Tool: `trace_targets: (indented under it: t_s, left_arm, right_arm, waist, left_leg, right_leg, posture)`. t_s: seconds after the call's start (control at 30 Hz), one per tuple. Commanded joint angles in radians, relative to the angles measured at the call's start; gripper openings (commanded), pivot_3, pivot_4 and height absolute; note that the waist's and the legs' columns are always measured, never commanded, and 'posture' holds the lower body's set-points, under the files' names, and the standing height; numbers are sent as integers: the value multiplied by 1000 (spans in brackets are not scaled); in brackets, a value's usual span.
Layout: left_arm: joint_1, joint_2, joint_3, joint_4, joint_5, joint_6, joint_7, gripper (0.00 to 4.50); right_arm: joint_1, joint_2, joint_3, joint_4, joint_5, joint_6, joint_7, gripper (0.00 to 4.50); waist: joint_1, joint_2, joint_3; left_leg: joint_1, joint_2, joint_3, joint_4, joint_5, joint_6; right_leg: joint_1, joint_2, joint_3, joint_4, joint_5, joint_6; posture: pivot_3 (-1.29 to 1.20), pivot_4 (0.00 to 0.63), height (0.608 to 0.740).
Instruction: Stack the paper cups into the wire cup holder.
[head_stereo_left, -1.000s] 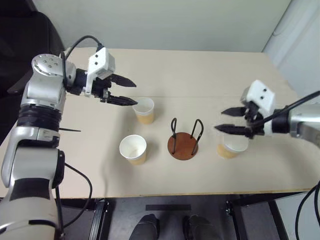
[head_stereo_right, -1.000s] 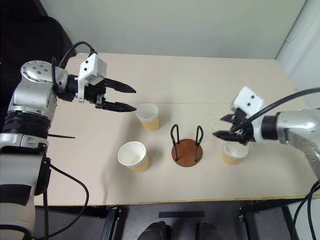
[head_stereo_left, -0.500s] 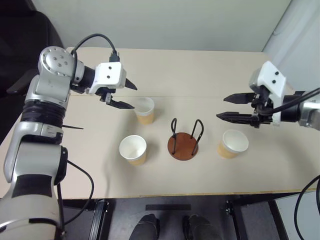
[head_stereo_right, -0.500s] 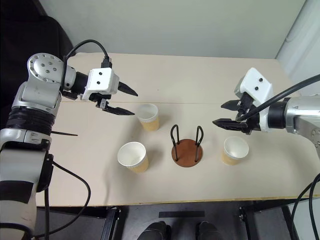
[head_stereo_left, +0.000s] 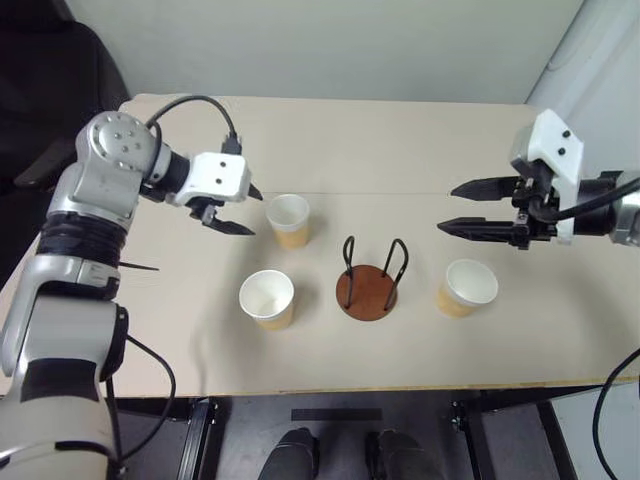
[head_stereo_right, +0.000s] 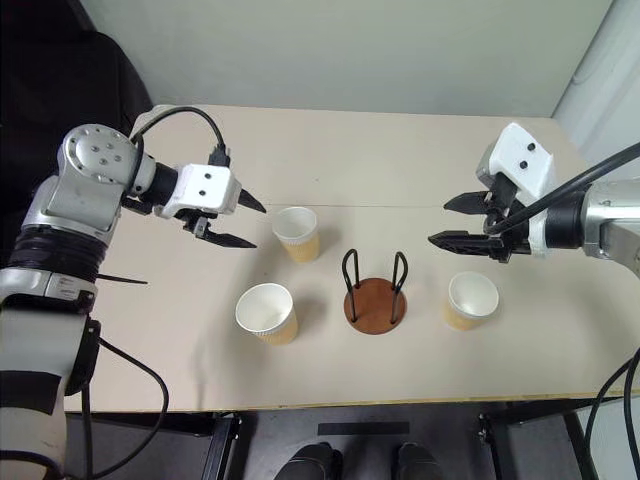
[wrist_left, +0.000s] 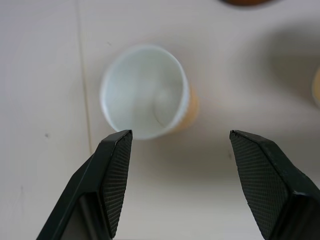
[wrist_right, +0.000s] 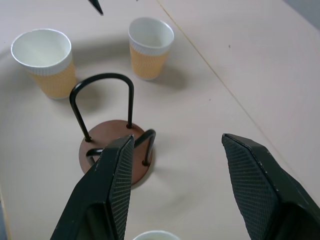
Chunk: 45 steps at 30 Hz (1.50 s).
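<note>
**Q:** Three paper cups are said to be on the table; where are they set, and where is the holder?

**A:** All three are seen upright, mouths up, on the pale table (head_stereo_left: 420, 140); the far-left cup (head_stereo_left: 288, 220) stands just beyond and left of the wire cup holder (head_stereo_left: 368, 280); the near-left cup (head_stereo_left: 267, 298) stands beside the holder on its left; the right cup (head_stereo_left: 465, 287) stands beside it on the right. The holder is empty, its two black loops upright on the brown disc; no cup is held.

**Q:** How are the grippers placed, and what is told of the fingers?

**A:** The left gripper (head_stereo_left: 238, 210) is tilted down and toward the far-left cup, just to that cup's left; its fingers (wrist_left: 112, 167) are spread wide with nothing between them; in the left wrist view the cup's open mouth is framed just ahead of the gap. The right gripper (head_stereo_left: 468, 207) is held above and behind the right cup, pointing toward the middle, jaws also wide and empty.

**Q:** Which relation is the next move judged to turn on?

**A:** The far-left cup lies straight ahead of the left fingers, its long axis vertical, so a grip across its side is likely wanted; the left arm is clearly the nearer to it; the right arm is nearer the right cup.
</note>
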Motion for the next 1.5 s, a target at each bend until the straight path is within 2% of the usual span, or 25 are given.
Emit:
trace_targets:
  t_s: [0.03, 0.7, 0.8, 1.07, 1.37, 1.5]
  left_arm:
    - [-22, -11, 5, 12, 15, -34, 24, 3364]
    - [-120, -154, -69, 228, 144, -193, 133, 3364]
    - [-115, -156, -80, 235, 155, -207, 128, 2751]
    - [-114, -169, -98, 272, 191, -230, 162, 27]
    - [-133, -173, -83, 278, 164, -210, 119, 27]
    - [-145, -171, -62, 269, 123, -169, 51, 27]
  right_arm:
    - [-35, -5, -19, -24, 16, -31, 24, 2781]
    - [-43, 2, -38, -49, 55, 4, -2, 2781]
    - [-36, -2, -43, -51, 57, 8, -7, 2830]
    - [-32, -1, -43, -52, 60, 10, -17, 2830]
    - [-23, -3, -46, -50, 61, 10, -17, 2830]
    - [-23, -6, -46, -52, 63, 10, -14, 2830]
  waist:
    - [0, 0, 0]
    - [-1, 0, 0]
    - [0, 0, 0]
    - [4, 0, 0]
    - [4, 0, 0]
    - [3, 0, 0]
  left_leg:
    - [0, 0, 0, 0, 0, 0]
    - [-1, 0, 0, 0, 0, 0]
    - [-1, 0, 0, 0, 0, 0]
    - [-2, 0, 1, 0, 0, 0]
    - [-3, 0, 1, 1, 0, 0]
    - [-3, 0, 1, 1, 0, 0]
  right_leg:
    - [0, 0, 0, 0, 0, 0]
    - [-1, 0, 0, 1, 0, 0]
    - [-2, 0, 1, 1, 0, 0]
    - [-3, -1, 0, 1, 0, 0]
    - [-4, -1, 1, 2, 0, 0]
    - [-5, -1, 1, 2, 0, 0]
  posture:
    - [0, 150, 740]
    - [0, 150, 740]
    - [0, 150, 740]
    - [0, 150, 740]
    - [0, 150, 740]
    - [0, 150, 740]
